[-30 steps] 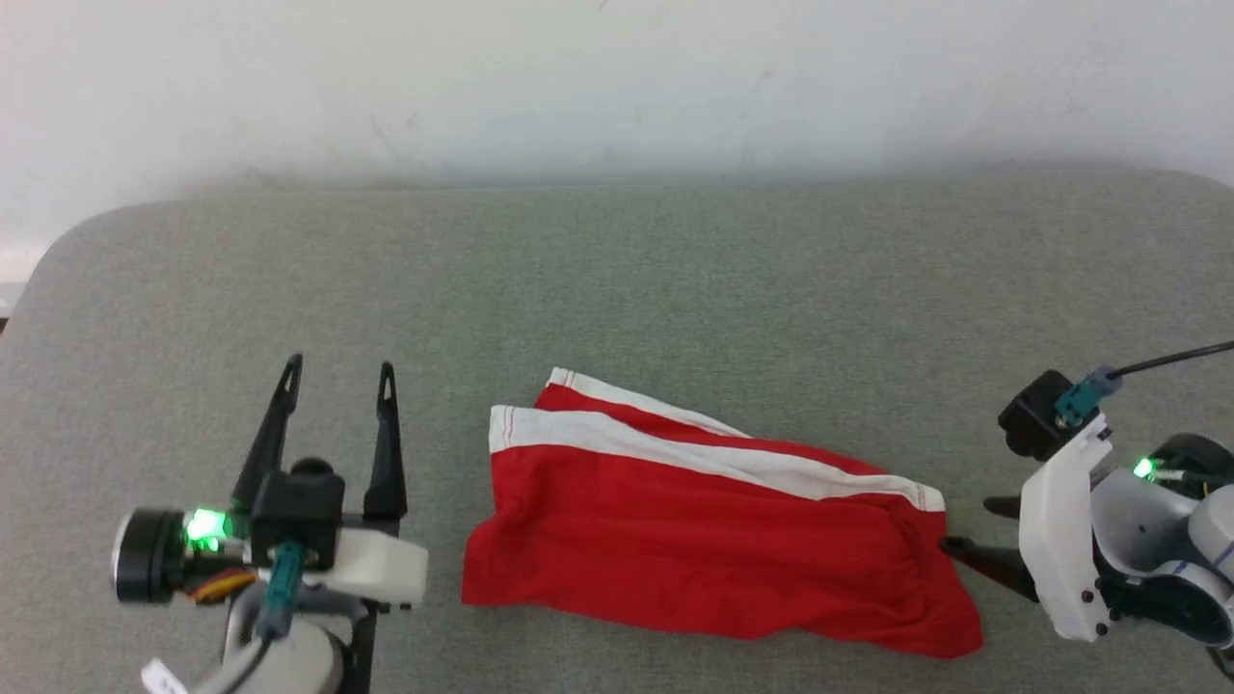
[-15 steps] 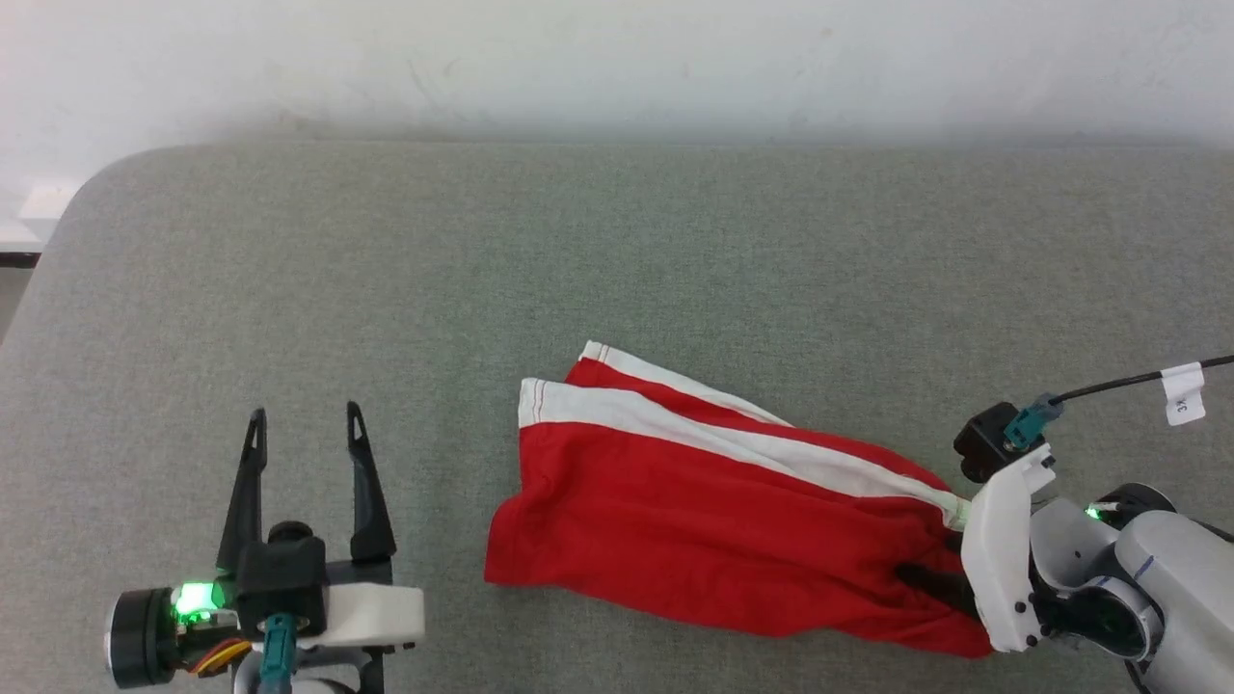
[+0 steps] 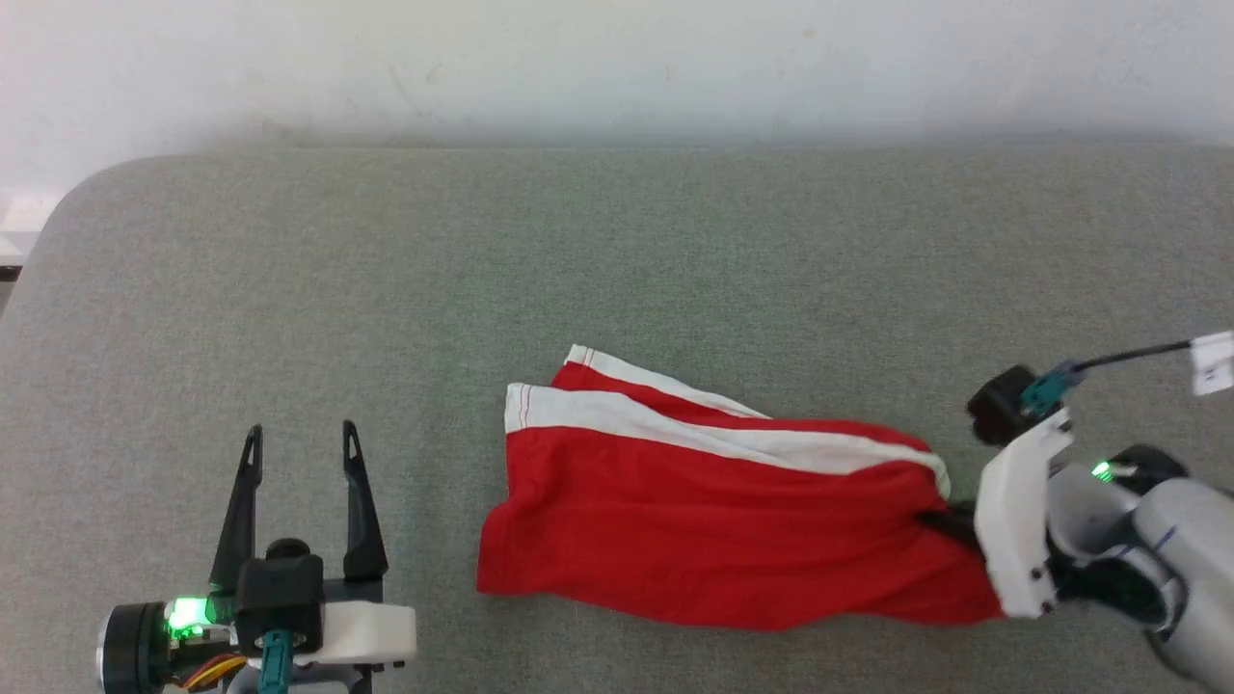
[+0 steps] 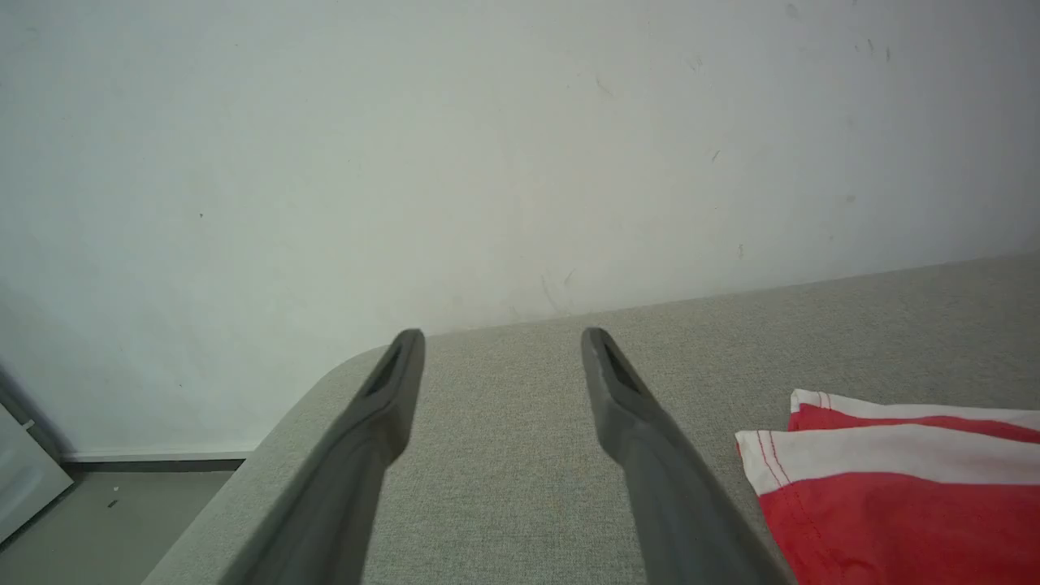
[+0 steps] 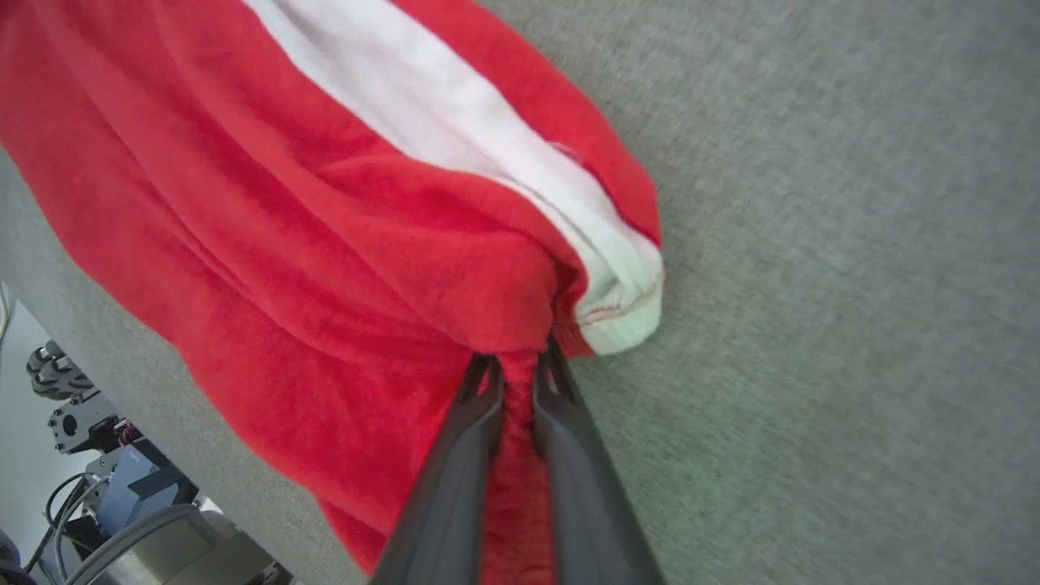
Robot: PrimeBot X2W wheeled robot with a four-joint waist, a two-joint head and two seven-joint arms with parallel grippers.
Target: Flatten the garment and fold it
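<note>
The garment (image 3: 713,520) lies at the lower middle of the head view, on the grey padded surface (image 3: 617,251). My right gripper (image 5: 520,366) has its right end. In the right wrist view the two fingers are pressed together on a pinch of red cloth, just beside a white-trimmed corner.

I take this to be the flattening stage. To do it well I'd draw that end low and gently toward the frame's right, so the thin fabric slides open rather than lifting in a clump.

The shorts are doubled over. A white stripe runs diagonally along the upper edge, a white hem shows at the left end, and creases gather toward the pinch.

My left gripper (image 3: 301,429) sits at lower left, jaws apart and empty, near the left hem, which I'd pin next.
</note>
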